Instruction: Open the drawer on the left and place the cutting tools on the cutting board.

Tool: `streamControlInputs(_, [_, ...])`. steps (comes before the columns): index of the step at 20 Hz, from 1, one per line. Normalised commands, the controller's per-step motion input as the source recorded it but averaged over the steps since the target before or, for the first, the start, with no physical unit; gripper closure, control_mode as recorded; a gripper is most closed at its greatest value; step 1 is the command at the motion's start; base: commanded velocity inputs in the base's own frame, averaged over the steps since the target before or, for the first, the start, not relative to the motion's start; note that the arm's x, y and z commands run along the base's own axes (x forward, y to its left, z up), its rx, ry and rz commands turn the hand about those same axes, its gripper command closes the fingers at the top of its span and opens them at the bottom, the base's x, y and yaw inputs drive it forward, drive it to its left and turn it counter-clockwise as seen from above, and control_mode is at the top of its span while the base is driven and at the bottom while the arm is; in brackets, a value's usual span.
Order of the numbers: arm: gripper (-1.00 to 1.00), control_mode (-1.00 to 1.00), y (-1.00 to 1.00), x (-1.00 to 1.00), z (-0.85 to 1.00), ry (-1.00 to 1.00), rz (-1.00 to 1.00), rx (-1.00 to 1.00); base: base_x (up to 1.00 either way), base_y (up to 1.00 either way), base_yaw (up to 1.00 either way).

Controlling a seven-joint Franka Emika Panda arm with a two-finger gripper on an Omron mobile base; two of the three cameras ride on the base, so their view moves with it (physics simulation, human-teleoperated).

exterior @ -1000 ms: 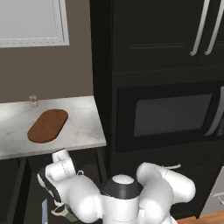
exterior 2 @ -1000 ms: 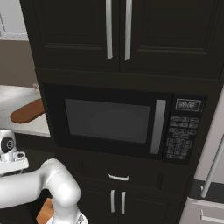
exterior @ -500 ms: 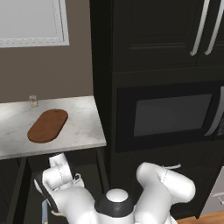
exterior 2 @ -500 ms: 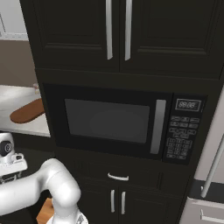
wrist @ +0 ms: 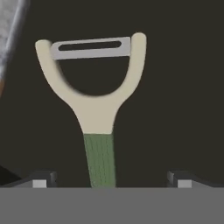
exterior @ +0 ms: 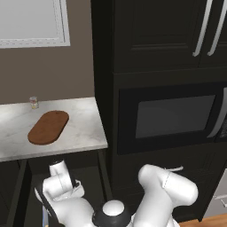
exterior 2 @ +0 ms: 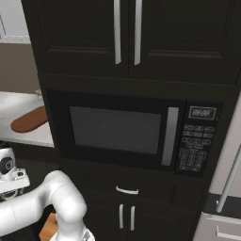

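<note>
Hanging low beside the worktop (exterior: 80, 137), the jaws (wrist: 109, 178) stand spread as wide as they go, with nothing gripped between them. Their two dark fingertips (wrist: 41, 178) rise either side of the peeler (wrist: 94, 98), well apart from its handle, so open room shows on both flanks of it. The peeler lies on the dark floor of the drawer (wrist: 183, 87), its long axis running straight away from the jaws: the green handle nearest, midway between the tips, the pale Y-shaped head and its silver blade at the far end, the blade crossways. No contact between fingertips and handle can be made out. A pale grey edge runs down the far left of the hand view. Up on the worktop, well above the jaws, the cutting board (exterior: 48, 127) lies flat near a small glass jar (exterior: 33, 102).
</note>
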Motion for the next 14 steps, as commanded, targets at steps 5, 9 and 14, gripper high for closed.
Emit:
streamControlInputs(5, [-1.0, -1.0, 0.04, 0.0, -0.33, -0.06, -0.06, 0.0, 0.0, 0.0, 0.0])
streamControlInputs(9, [-1.0, -1.0, 0.09, 0.0, -0.21, -0.05, -0.05, 0.0, 0.0, 0.0, 0.0])
streamControlInputs(14, [-1.0, -1.0, 0.14, 0.0, -0.18, -0.04, -0.04, 0.0, 0.0, 0.0, 0.0])
